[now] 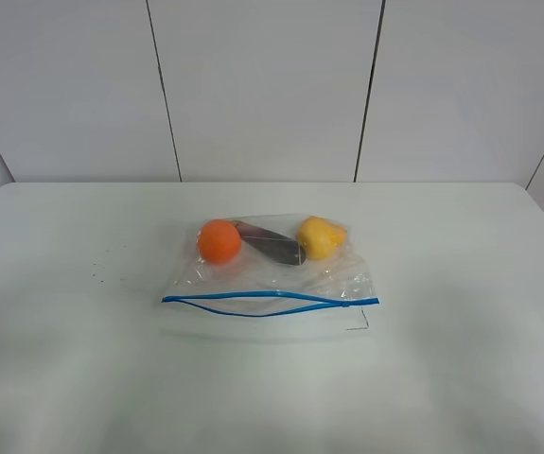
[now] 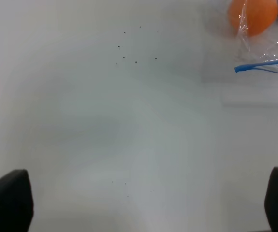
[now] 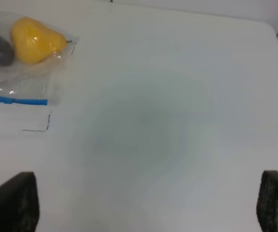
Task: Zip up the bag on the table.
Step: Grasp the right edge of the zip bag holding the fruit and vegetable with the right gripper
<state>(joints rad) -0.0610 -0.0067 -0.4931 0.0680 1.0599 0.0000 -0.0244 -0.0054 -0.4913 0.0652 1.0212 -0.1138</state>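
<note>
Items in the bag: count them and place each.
3. Orange item at the left end of the bag, dark purple item in the middle, yellow item at the right end. None seems hidden.

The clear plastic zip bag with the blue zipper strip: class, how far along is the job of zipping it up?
Done: nothing yet. The clear crinkly plastic bag lies on the white table, its blue zipper strip split into two lines bowed apart, so open. In hand: nothing; the left gripper and right gripper hang open over bare table near the bag's ends. Left: the whole zipping.
</note>
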